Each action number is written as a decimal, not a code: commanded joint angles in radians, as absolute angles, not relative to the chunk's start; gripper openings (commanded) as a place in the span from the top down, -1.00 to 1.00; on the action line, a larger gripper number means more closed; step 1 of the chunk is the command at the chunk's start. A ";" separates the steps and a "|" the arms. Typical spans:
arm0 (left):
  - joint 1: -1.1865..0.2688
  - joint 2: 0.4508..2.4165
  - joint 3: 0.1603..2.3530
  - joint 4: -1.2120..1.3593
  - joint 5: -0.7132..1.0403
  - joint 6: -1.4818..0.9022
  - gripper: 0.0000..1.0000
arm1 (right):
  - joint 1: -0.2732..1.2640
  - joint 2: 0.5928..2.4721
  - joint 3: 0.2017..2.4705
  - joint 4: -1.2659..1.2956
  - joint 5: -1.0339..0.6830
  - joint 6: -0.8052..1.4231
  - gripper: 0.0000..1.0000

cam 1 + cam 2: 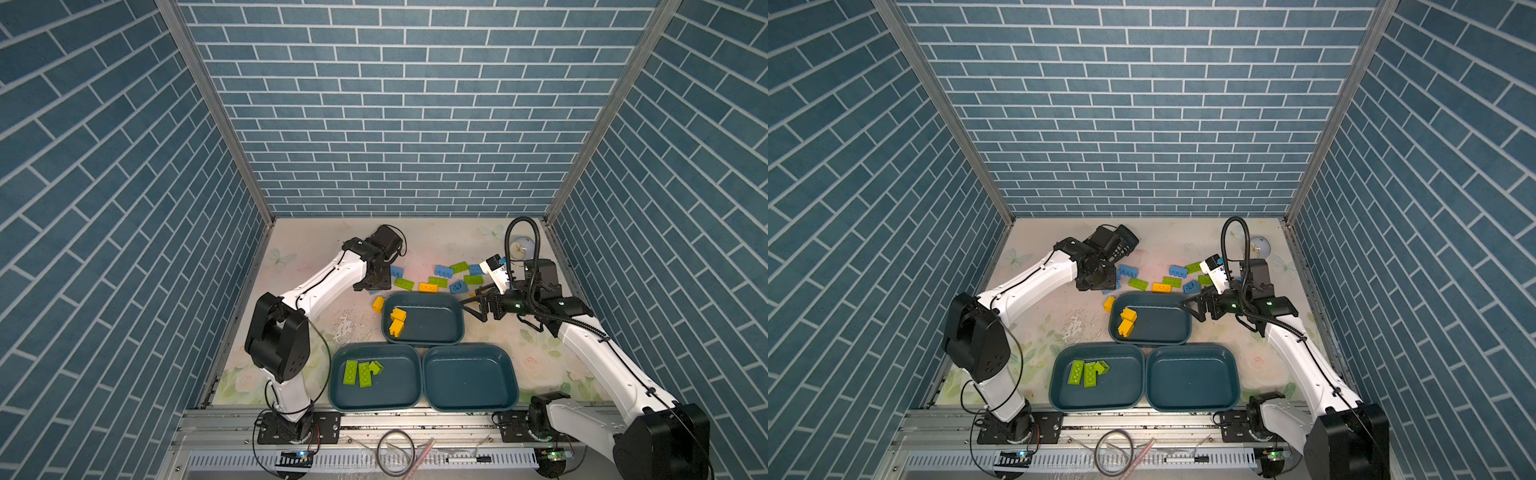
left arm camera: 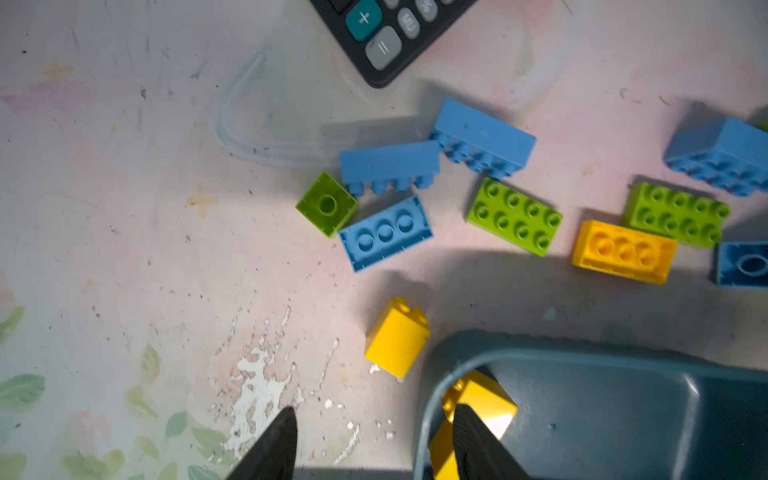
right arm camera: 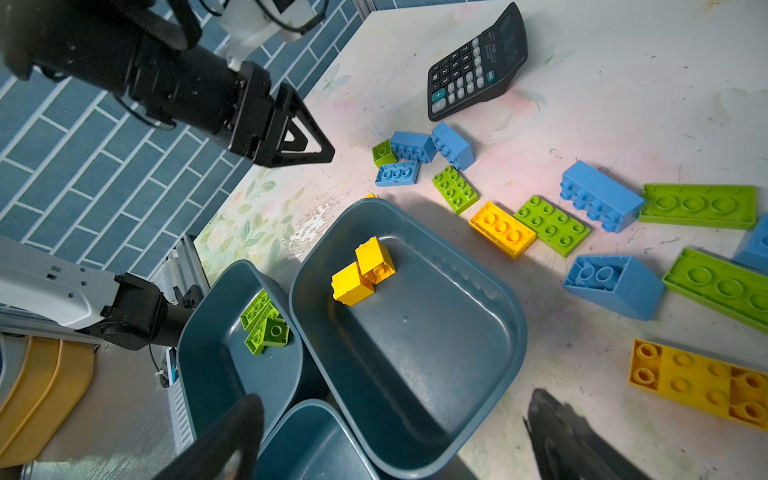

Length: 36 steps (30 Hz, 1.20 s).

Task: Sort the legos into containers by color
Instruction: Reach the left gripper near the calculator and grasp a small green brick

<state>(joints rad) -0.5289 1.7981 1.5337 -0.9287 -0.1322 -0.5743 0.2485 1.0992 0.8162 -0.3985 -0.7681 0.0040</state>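
Looking down in both top views, we see the chunky studded plastic legos (image 1: pixel 438 281) in lime green, light blue and yellow-orange, square and oblong. Most lie loose on the floral-printed table (image 1: pixel 311 241) behind the three dark teal shallow plastic trays (image 1: pixel 436 324). Two yellow bricks (image 1: pixel 397 321) lie in the far tray (image 1: pixel 1163 324) and three lime green bricks (image 1: pixel 364 372) in the near left tray (image 1: pixel 399 386). One small yellow brick (image 2: pixel 397 336) sits just outside the far tray's corner. The left jaws stand partly apart over that corner, holding nothing. The right jaws gape wide beside the far tray's right end, also holding nothing.
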 commanded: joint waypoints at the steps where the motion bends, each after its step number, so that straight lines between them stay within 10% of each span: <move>1: -0.467 1.854 1.554 -0.907 -0.094 -0.526 -0.27 | 0.248 1.122 0.844 -0.378 -0.796 0.019 -0.97; 36: -0.327 2.138 1.625 -0.790 -0.059 -0.618 -0.29 | 0.249 1.299 0.911 -0.342 -0.815 -0.008 -0.97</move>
<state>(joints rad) -0.3428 2.1098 1.6245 -0.7795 -0.0357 -0.6319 0.2485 1.2881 0.8761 -0.3588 -0.7841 0.0036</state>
